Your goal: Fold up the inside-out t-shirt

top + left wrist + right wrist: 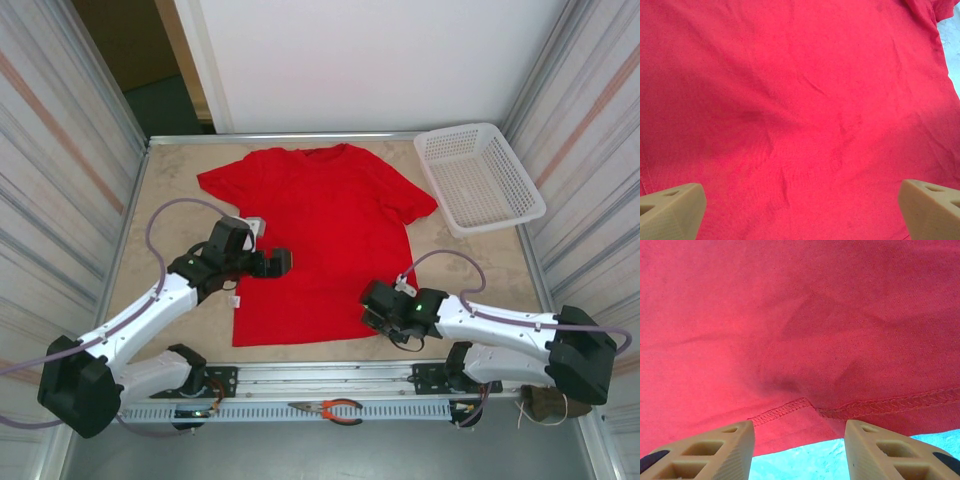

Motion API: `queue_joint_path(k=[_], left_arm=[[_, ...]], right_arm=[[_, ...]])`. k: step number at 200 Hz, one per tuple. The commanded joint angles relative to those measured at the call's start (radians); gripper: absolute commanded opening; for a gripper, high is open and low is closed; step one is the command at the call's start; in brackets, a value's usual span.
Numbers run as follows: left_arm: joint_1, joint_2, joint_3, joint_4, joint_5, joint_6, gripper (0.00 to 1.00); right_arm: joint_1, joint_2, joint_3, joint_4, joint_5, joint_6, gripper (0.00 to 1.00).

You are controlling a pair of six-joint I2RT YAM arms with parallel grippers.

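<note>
The inside-out t-shirt [320,240] lies spread flat on the table, plain red, with its collar at the far side and its hem toward me. My left gripper [281,262] hovers over the shirt's left side. In the left wrist view its tan fingers [670,207] stand wide apart over smooth red cloth [800,100], open and holding nothing. My right gripper [375,312] is at the hem's near right corner. In the right wrist view the stitched hem [880,405] runs just beyond the gap between its fingers [715,450], which are open and apart, with pale table under them.
A white slatted basket [470,128] stands at the back right of the table [170,200]. Orange-handled pliers [335,408] lie on the rail near the arm bases. A small white object [256,224] sits by the left wrist. Ribbed metal walls close both sides.
</note>
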Motion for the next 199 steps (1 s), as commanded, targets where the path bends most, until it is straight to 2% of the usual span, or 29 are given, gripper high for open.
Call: queue_joint_path(k=[1, 39, 73, 97, 121, 199], left_arm=[[-0.008, 0.005, -0.007, 0.007, 0.012, 0.019, 0.99], [-0.007, 0.009, -0.005, 0.008, 0.015, 0.020, 0.98], [-0.009, 0.013, -0.006, 0.012, 0.016, 0.019, 0.99], [-0.009, 0.015, -0.007, 0.015, 0.018, 0.019, 0.99], [-0.008, 0.015, -0.005, 0.014, 0.019, 0.025, 0.99], [-0.008, 0.027, -0.005, 0.018, 0.029, 0.034, 0.99]], right_arm=[[0.010, 0.011, -0.029, -0.013, 0.009, 0.037, 0.49], [0.010, 0.021, -0.046, 0.004, 0.008, 0.044, 0.47], [0.002, 0.023, -0.039, 0.009, 0.017, 0.037, 0.38], [-0.015, 0.021, -0.036, 0.015, 0.015, 0.021, 0.23], [-0.034, 0.006, -0.030, 0.023, 0.012, -0.004, 0.00], [-0.042, -0.100, 0.016, -0.090, 0.061, -0.036, 0.00]])
